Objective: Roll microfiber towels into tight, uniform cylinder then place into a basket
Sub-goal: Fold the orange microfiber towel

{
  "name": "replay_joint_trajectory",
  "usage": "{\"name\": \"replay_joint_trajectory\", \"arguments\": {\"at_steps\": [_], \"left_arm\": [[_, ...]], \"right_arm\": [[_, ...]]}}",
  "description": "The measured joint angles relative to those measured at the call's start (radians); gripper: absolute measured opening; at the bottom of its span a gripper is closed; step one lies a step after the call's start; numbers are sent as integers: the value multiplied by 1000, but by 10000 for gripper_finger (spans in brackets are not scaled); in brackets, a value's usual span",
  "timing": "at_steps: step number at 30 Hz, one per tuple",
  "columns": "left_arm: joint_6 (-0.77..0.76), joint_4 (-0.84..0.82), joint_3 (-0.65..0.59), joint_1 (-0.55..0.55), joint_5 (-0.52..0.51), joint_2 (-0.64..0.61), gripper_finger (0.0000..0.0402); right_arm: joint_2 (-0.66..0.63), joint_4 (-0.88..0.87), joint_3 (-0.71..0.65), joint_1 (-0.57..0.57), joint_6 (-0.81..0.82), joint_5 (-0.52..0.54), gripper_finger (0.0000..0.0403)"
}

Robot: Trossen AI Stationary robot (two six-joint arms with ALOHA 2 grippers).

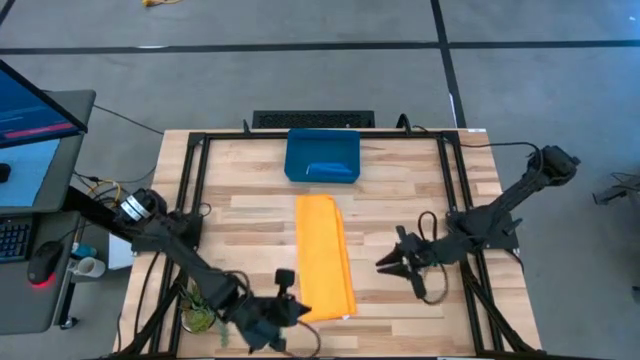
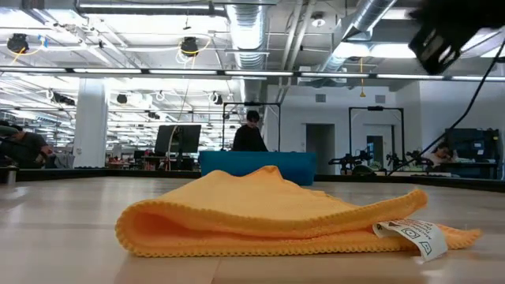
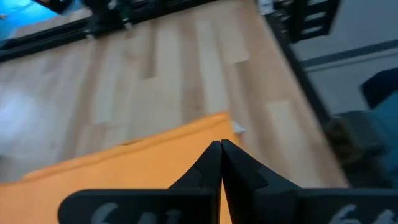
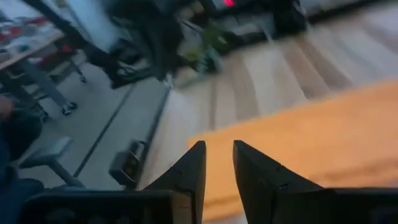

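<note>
The yellow-orange towel point(image 1: 325, 256) lies folded into a long strip on the wooden table, running from near the basket toward the near edge. In the low view point(image 2: 276, 213) it lies in soft layers with a white tag point(image 2: 412, 235). The dark blue basket point(image 1: 322, 150) stands at the far middle with a lighter blue cloth shape point(image 1: 331, 171) inside. My left gripper point(image 1: 296, 307) is shut at the towel's near left corner; its wrist view point(image 3: 221, 147) shows the tips over the orange cloth. My right gripper point(image 1: 384, 265) is open, right of the towel and apart from it point(image 4: 219, 149). My left gripper's shut fingertips stand over the towel's near end point(image 3: 186, 155), close to its left corner. They do not touch the cloth; no cloth shows between them.
A black keyboard-like bar point(image 1: 313, 119) lies behind the basket. Black frame rails point(image 1: 195, 200) run along the table's left and right sides point(image 1: 462, 190). A monitor and desk stand off the table's left point(image 1: 30, 130). A person stands in the room behind point(image 2: 251, 134).
</note>
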Motion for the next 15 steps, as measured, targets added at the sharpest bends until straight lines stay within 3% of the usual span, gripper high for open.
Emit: {"name": "replay_joint_trajectory", "arguments": {"at_steps": [7,15], "left_arm": [[-49,16,0,-102,40,0,9],[-107,32,0,-105,14,0,94]], "right_arm": [[66,258,2,119,-322,79,102],[263,305,138,133,-589,77,102]]}}
